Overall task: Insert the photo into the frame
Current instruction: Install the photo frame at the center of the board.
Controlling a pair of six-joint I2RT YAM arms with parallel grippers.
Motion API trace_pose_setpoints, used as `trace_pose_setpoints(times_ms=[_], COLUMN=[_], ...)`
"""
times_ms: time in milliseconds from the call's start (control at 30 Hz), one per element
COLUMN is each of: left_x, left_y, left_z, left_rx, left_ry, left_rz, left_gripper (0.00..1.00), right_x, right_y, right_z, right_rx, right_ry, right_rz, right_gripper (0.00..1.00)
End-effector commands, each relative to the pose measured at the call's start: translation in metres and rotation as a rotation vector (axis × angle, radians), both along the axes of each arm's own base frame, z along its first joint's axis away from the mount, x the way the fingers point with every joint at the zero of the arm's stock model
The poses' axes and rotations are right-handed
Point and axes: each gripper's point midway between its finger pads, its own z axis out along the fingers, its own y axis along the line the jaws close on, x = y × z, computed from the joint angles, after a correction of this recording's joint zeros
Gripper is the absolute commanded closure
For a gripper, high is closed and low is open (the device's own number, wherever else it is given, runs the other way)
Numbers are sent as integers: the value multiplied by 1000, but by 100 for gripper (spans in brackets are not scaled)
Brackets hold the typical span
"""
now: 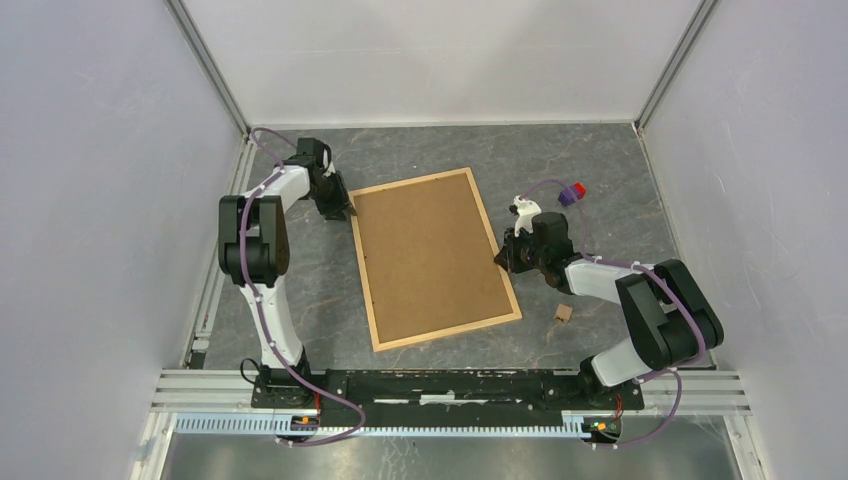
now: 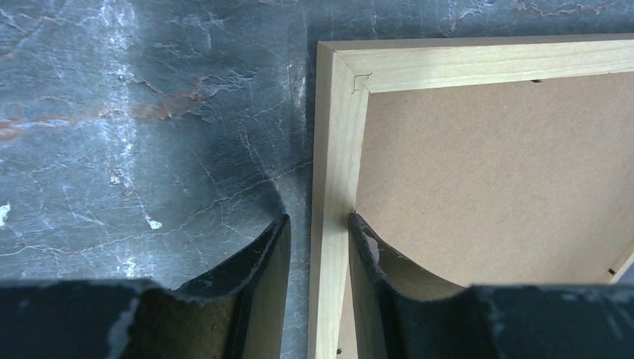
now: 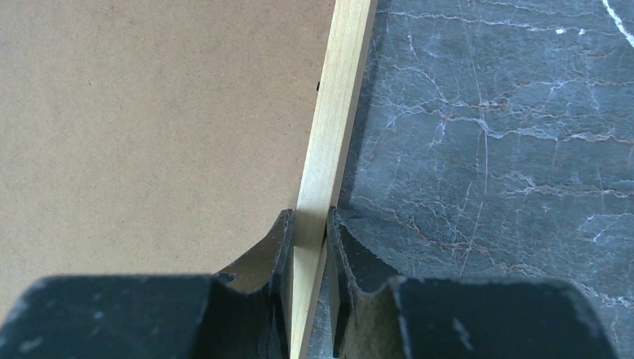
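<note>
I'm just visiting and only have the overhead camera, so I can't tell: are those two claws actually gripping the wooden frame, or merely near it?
Observer: The right gripper is gripping. Its wrist camera shows both fingers pressed against one thin strip of the frame.
Operator: And the left one?
Observer: The left gripper straddles a strip near a corner, but its outer finger stands clear of the wood, so it is open.
Operator: Any picture inside yet?
Observer: The wrist cameras show only the brown backing board; no photo appears there either.
</note>
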Motion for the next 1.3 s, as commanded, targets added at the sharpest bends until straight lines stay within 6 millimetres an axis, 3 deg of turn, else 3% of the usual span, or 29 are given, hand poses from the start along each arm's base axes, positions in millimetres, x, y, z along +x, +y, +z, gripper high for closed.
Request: trace_pose_setpoints(times_ms=[0, 367, 633, 1267], left_x=[-22, -27, -25, -23], left_y=[29, 37, 23, 21], left_z=[-34, -41, -41, -42], left_rx=[178, 282, 244, 239], left_ry=[123, 161, 156, 170], left_rz=[2, -3, -19, -17], left_gripper=[60, 64, 60, 56], right_x=[-52, -51, -51, -51], right_y=[-5, -5, -5, -6], right_z=[-40, -38, -37, -35], right_rx=[-49, -46, -46, -47], right_ry=[206, 198, 195, 188], right_rz=[71, 70, 70, 67], right_gripper=[100, 100, 100, 100])
